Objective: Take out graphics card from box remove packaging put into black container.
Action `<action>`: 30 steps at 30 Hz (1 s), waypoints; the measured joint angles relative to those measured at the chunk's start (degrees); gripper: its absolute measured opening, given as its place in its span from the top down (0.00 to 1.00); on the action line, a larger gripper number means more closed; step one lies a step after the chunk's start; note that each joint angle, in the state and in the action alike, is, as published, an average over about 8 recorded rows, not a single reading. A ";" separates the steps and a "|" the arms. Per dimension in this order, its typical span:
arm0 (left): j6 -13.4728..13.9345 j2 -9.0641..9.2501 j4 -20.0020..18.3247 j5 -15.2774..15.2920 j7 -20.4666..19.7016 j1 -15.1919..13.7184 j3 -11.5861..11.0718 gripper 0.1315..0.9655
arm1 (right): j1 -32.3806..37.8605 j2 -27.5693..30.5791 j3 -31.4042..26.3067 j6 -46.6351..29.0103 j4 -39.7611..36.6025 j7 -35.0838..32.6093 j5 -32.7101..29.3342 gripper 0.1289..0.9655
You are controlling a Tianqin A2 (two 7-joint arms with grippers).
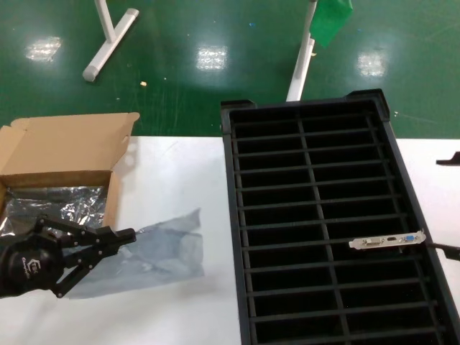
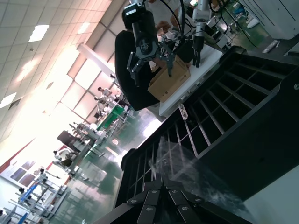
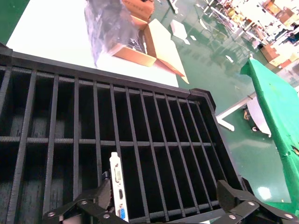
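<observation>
The graphics card stands on edge in a slot of the black container's (image 1: 237, 215) right column, its silver bracket (image 1: 388, 241) uppermost. In the right wrist view my right gripper (image 3: 164, 192) is open just above the container (image 3: 46, 140), and the card's bracket (image 3: 117, 186) stands beside one finger. Above the white table hangs the crinkly grey packaging (image 1: 154, 251). My left gripper (image 1: 129, 235) is shut on its near-left edge, and the packaging (image 2: 187, 163) spreads out from the closed fingertips (image 2: 156, 186). Behind that gripper sits the open brown box (image 1: 65, 147).
More silvery plastic (image 1: 57, 205) lies inside the box. White stand legs (image 1: 108, 39) and a green object (image 1: 330, 18) are on the green floor beyond the table. A dark part (image 1: 449, 159) juts in at the right edge.
</observation>
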 joint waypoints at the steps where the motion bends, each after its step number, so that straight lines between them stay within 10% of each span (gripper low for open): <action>1: 0.00 0.00 0.00 0.00 -0.01 0.00 -0.01 0.99 | 0.00 0.00 0.00 0.00 0.00 0.00 0.00 0.25; 17: -1.15 0.42 -0.79 0.71 -1.14 0.58 -0.64 0.86 | -0.31 -0.61 0.08 0.75 -0.08 0.04 0.05 0.05; 30: -13.81 4.98 -9.51 8.39 -13.55 6.71 -7.24 0.64 | -3.70 -7.08 1.13 8.73 -0.87 0.72 0.68 0.00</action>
